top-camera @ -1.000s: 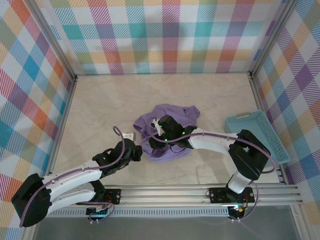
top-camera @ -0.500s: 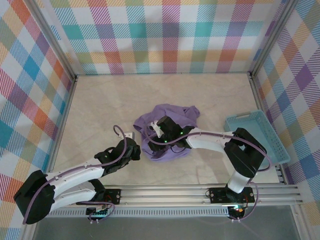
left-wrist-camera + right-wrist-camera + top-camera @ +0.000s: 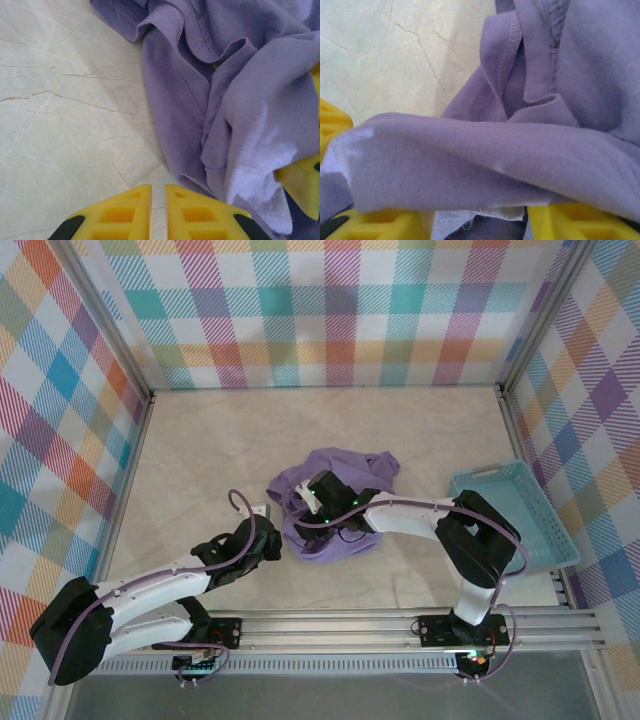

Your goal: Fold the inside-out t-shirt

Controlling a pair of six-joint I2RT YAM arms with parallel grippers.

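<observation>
step: early, sorting the heap out. The t-shirt is a crumpled lump w/ seams and hems showing, nothing laid flat, no fold made. My guess: I'm hunting for a hem or sleeve to pull it open.
shirt pos: mid-table, a bit toward the near side, between my two wrists; basket sits well apart on my right.
L gripper: clenched nearly tight, only a slit between the pads, nothing in it. Hangs over bare table just beside the shirt's L edge, not touching cloth as far as I can see.
R gripper: down on top of the lump. Fingers stand apart, w/ a thick fold draped across and between them. Can't tell if I'm pinching that fold or if it only lies on me.
next move (judgement): R needs a sure hold on one layer, not a bunch, then a lift away from L. L must spread its pads first, slide under the stitched hem close ahead, then clamp. Pull apart slowly; thin cloth will sag and cling.
edges: rolled hem and a seam line run near my R fingers, best handles in reach.
open room: lots of bare table on the far side and to my L for spreading. Less on the R bc of the basket; near side tight, rail and my own bases there.
risk: arms are close together, so wrists could bump.
</observation>
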